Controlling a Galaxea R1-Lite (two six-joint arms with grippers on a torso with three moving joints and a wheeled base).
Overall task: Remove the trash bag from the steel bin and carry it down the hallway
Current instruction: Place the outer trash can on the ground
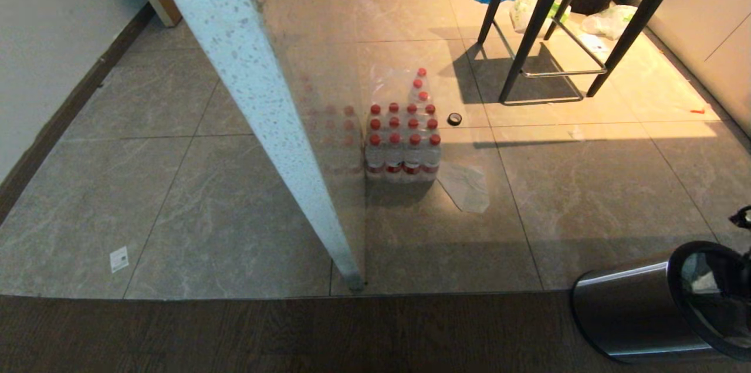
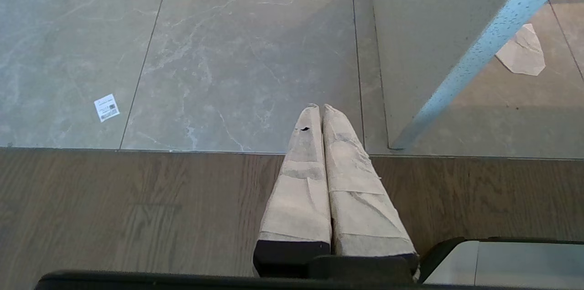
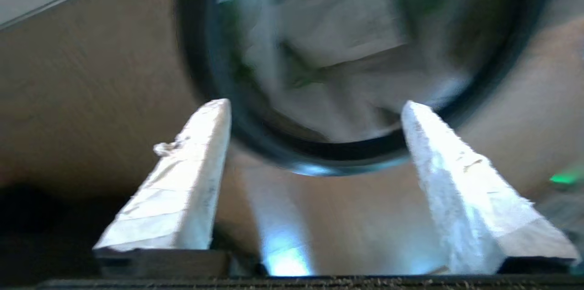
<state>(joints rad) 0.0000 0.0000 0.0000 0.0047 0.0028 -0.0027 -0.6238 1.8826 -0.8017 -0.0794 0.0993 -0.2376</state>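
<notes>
Head view: the steel bin [image 1: 631, 308] stands at near right on the dark wood strip, partly cut off by the frame edge, its black rim ring and open mouth facing up toward the camera. A pale shape shows inside the mouth, likely the trash bag, though this view alone cannot confirm it. A dark bit of the right arm [image 1: 742, 217] pokes in at the right edge just above the bin; the claw itself is not seen here. To the left, a speckled table leg [image 1: 276, 144] slants down to the floor, with a pack of red-capped water bottles [image 1: 402, 147] beyond it, a tape roll [image 1: 455, 119] just right of the pack, and a stool [image 1: 545, 44] farther off. There is open tile to the left of the leg and open floor between bin and leg, which looks like room enough to lift out.

Left wrist view: the left gripper [image 2: 319, 110] hangs parked over the wood-to-tile edge, its fingers pressed together and holding nothing. The table leg is to its right.

Right wrist view: the right gripper [image 3: 315, 105] is spread wide and empty, aimed into the bin mouth, with the rim ring lying between its two fingers. The trash bag [image 3: 328, 53] lies crumpled inside the bin, white with green print, blurred. The wide spread probably suits a grab at bunched plastic. The rim is the edge to avoid clipping.
</notes>
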